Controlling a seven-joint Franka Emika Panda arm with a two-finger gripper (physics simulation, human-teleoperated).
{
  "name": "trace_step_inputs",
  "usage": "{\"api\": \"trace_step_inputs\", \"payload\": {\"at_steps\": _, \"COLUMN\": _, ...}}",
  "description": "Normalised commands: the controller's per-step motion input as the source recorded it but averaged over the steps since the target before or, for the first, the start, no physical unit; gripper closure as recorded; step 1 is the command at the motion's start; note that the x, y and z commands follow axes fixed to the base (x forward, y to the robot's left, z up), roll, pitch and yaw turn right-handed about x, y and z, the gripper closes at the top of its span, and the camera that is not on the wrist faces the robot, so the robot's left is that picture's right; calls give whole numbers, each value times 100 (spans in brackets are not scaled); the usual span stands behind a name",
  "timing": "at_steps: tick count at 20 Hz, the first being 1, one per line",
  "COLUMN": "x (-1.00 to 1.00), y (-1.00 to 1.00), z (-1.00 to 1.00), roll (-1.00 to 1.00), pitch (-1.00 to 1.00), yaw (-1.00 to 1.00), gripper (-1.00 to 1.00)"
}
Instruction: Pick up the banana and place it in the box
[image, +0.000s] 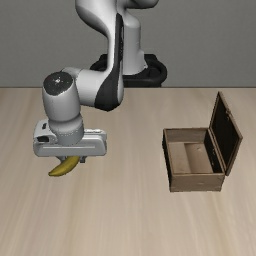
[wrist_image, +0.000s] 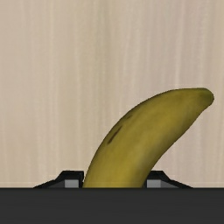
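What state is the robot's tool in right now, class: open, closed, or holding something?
The tool: closed on the banana, with a finger against each side of it.

- We take this for a robot test bench, rendered in a simulator.
- A pale wood-grain surface (image: 120, 215) lies flat all around the open brown box (image: 196, 160).
- Behind the box rises a plain grey backdrop (image: 40, 40), with the black arm base (image: 150, 72) before it.

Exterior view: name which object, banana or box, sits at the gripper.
The banana: it is clamped in the gripper. The open box stands apart, toward the exterior view's right.
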Motion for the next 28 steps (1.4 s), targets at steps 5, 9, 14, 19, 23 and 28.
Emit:
{"api": "trace_step_inputs", "payload": {"at_steps": 5, "x": 0, "y": 0, "z": 100, "roll": 0, "pitch": 0, "yaw": 0, "gripper": 100}}
{"api": "trace_step_inputs", "payload": {"at_steps": 9, "x": 0, "y": 0, "z": 100, "roll": 0, "pitch": 0, "yaw": 0, "gripper": 100}}
{"api": "trace_step_inputs", "payload": {"at_steps": 14, "x": 0, "y": 0, "z": 100, "roll": 0, "pitch": 0, "yaw": 0, "gripper": 100}}
{"api": "trace_step_inputs", "payload": {"at_steps": 19, "x": 0, "y": 0, "z": 100, "roll": 0, "pitch": 0, "yaw": 0, "gripper": 100}}
{"api": "trace_step_inputs", "payload": {"at_steps": 23, "x": 0, "y": 50, "z": 50, "roll": 0, "pitch": 0, "yaw": 0, "gripper": 100}}
{"api": "trace_step_inputs", "payload": {"at_steps": 28, "x": 0, "y": 100, "z": 0, "roll": 0, "pitch": 0, "yaw": 0, "gripper": 100}}
